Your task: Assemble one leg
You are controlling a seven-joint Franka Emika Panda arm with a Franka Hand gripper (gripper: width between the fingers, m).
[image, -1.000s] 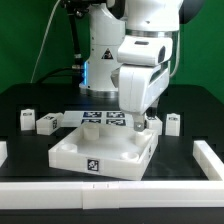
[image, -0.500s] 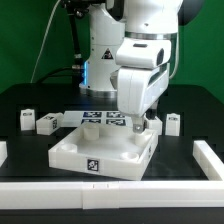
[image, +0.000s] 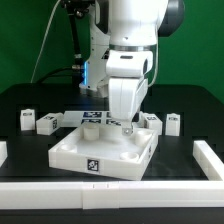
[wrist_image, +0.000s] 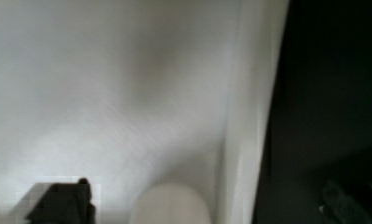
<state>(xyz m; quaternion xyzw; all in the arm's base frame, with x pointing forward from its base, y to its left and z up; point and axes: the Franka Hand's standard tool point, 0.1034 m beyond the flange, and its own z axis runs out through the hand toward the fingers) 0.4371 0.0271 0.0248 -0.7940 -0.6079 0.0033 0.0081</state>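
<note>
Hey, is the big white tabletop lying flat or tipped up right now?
Flat: the tabletop sits level on the black table, with no edge lifted.

Blurred smooth white plastic surface [wrist_image: 130,90] fills most, flat black area [wrist_image: 334,90] alongside, gripper [wrist_image: 204,203] with dark fingertips [wrist_image: 58,203] spread wide, unidentifiable pale rounded blob [wrist_image: 169,205] between them.

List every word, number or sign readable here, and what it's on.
No words or numbers can be read.
Tabletop: a black-and-white tag, pattern only.
Marker board: tag patterns only.
Leg at the exterior view's far left: tag too small to read.
</note>
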